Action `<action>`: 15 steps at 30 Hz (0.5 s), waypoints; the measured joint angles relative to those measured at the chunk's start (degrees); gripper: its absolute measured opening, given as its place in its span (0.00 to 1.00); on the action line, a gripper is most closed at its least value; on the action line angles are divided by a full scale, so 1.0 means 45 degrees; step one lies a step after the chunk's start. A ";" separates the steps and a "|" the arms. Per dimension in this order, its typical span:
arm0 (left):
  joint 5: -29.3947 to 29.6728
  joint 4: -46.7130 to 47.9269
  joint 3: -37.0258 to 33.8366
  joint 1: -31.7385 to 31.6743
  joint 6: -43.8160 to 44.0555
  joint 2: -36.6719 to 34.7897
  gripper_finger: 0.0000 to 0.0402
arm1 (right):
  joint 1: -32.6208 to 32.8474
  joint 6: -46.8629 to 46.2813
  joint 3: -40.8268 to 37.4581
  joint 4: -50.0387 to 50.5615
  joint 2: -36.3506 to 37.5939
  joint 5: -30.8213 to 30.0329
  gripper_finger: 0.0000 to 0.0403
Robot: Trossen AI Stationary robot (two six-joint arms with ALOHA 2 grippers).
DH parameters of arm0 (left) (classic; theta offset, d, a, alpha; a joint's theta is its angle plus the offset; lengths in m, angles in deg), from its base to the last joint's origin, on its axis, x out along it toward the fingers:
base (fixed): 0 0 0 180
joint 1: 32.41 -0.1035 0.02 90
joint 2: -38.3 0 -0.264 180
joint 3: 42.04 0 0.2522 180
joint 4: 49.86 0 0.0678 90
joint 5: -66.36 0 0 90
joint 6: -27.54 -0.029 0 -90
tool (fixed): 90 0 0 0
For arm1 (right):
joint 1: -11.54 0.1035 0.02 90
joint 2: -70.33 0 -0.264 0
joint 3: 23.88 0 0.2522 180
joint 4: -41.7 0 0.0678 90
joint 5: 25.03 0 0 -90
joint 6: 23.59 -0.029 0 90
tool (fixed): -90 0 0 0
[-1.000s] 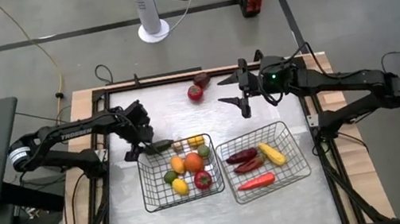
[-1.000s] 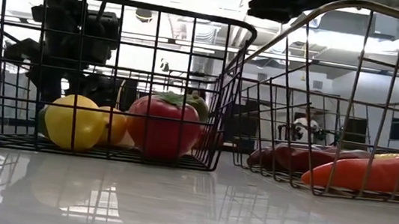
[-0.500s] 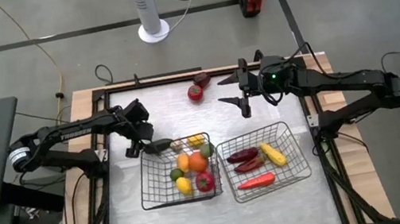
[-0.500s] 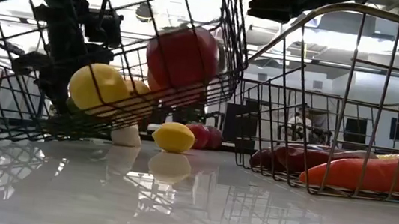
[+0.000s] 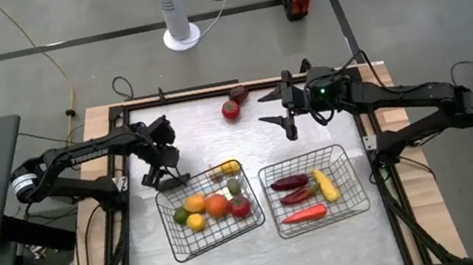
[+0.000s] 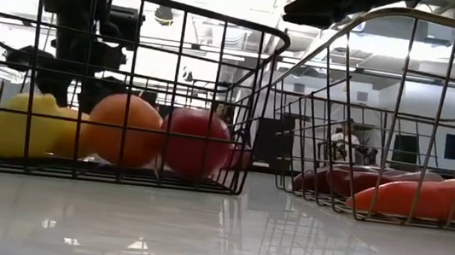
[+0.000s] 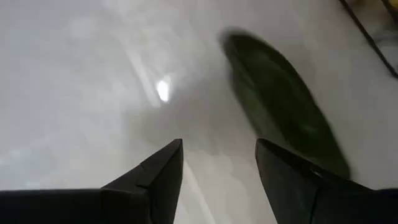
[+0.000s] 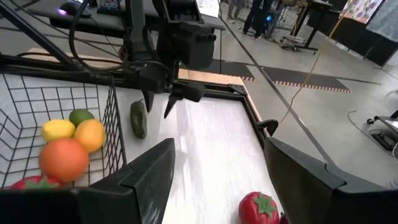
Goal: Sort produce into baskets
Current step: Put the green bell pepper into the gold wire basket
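White tabletop (image 5: 237, 256), left gripper (image 5: 165, 175) fingers spread empty over long green vegetable (image 8: 138, 118) lying flat beside basket (image 5: 218, 240), right gripper (image 5: 287, 117) fingers spread.

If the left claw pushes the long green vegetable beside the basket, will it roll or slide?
The green vegetable is long and rounded and lies flat, so a push on its long side would probably roll it. The table looks glossy, so it may also slide or spin. The open left claw near it would likely hold best across the narrow width.
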 joint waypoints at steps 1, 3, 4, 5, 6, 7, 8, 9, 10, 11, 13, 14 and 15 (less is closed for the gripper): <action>-0.0043 0.0174 -0.0015 -0.0026 0.0048 0.0003 0.47 | 0.0000 0.0000 0.0001 0.0073 -0.0001 0.0002 0.68; -0.0056 0.0334 0.0009 -0.0026 0.0283 0.0003 0.47 | 0.0000 -0.0015 -0.0004 0.0116 0.0001 -0.0001 0.68; 0.0029 0.0604 0.0012 -0.0026 0.0379 -0.0018 0.47 | 0.0000 -0.0034 -0.0040 0.0030 0.0003 -0.0003 0.68; 0.0169 0.0926 0.0008 -0.0026 0.0492 -0.0049 0.47 | 0.0000 -0.0034 -0.0079 0.0015 0.0003 0.0002 0.68; 0.0280 0.1150 0.0004 -0.0026 0.0610 -0.0104 0.46 | 0.0000 -0.0034 -0.0116 0.0014 0.0003 0.0000 0.68; 0.0353 0.1343 0.0004 -0.0026 0.0700 -0.0203 0.46 | -0.0003 -0.0034 -0.0146 0.0007 0.0000 -0.0003 0.68; 0.0405 0.1656 0.0008 -0.0026 0.0786 -0.0330 0.45 | -0.0016 -0.0034 -0.0205 -0.0082 -0.0002 -0.0003 0.68; 0.0453 0.2078 0.0009 -0.0026 0.0874 -0.0481 0.44 | -0.0038 -0.0034 -0.0280 -0.0205 -0.0002 -0.0003 0.68; 0.0509 0.2486 0.0009 -0.0026 0.0951 -0.0647 0.43 | -0.0073 -0.0039 -0.0329 -0.0299 -0.0002 0.0002 0.68; 0.0557 0.2863 0.0009 -0.0026 0.1089 -0.0837 0.42 | -0.0126 -0.0049 -0.0357 -0.0402 -0.0002 0.0002 0.68; 0.0634 0.3671 0.0009 -0.0026 0.1683 -0.1224 0.40 | -0.0196 -0.0101 -0.0379 -0.0432 -0.0002 -0.0003 0.68; 0.0660 0.4063 0.0009 -0.0026 0.2090 -0.1425 0.40 | -0.0226 -0.0130 -0.0387 -0.0432 -0.0002 -0.0003 0.68; 0.0732 0.4382 0.0009 -0.0026 0.2525 -0.1623 0.39 | -0.0279 -0.0136 -0.0387 -0.0437 -0.0002 -0.0003 0.68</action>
